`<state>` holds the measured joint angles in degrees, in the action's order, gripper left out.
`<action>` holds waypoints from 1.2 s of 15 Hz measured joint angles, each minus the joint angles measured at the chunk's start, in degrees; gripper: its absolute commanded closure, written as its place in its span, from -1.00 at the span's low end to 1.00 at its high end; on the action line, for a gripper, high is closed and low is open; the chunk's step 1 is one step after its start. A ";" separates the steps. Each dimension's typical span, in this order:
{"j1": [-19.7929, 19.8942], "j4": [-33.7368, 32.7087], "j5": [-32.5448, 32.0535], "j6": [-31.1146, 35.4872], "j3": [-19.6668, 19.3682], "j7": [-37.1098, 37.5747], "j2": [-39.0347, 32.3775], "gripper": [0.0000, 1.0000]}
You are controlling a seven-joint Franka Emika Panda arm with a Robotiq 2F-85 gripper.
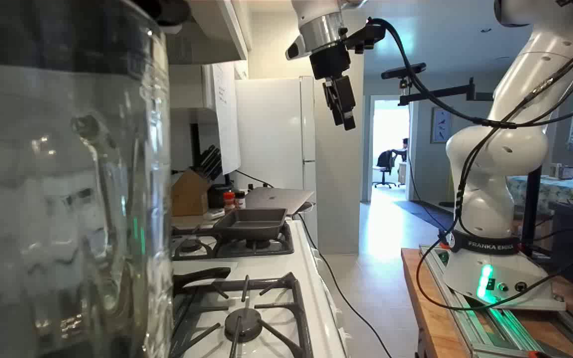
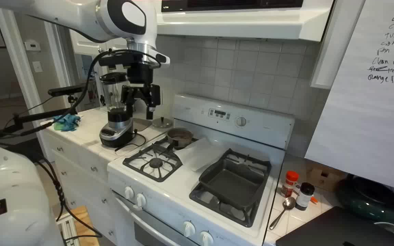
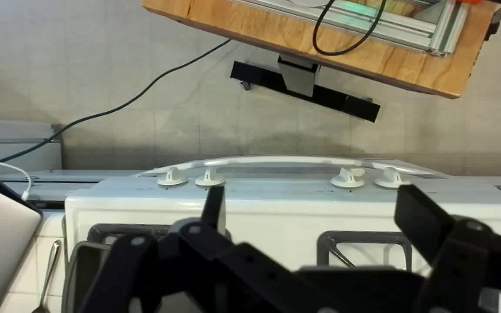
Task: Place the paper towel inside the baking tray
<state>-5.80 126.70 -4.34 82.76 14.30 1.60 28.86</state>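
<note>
Wrist view shows the jaws spread wide, with the white stove (image 3: 276,234) behind them. In an exterior view the paper towel (image 2: 200,153) lies flat on the stove, just outside the baking tray (image 2: 231,184) at its ten o'clock; whether the two touch cannot be told. The baking tray rests on a burner grate (image 2: 249,222). Higher up, well apart toward ten o'clock, hang the jaws. At the baking tray's four o'clock, a spoon (image 2: 287,205) lies on the counter (image 2: 296,218).

All cams share stove (image 2: 180,185); prob. blender (image 1: 67,209) near an ext. cam.
</note>
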 measured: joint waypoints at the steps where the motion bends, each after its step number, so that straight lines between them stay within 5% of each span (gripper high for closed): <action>1: 0.00 0.00 0.00 0.00 0.00 0.00 0.00 -1.00; 8: -0.32 0.03 -0.03 2.57 -1.01 -0.02 -1.35 -1.00; 18: 0.73 -4.07 -0.02 30.54 -10.13 -10.25 -24.06 -1.00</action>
<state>-5.08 122.63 -4.36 113.30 4.17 -8.65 4.79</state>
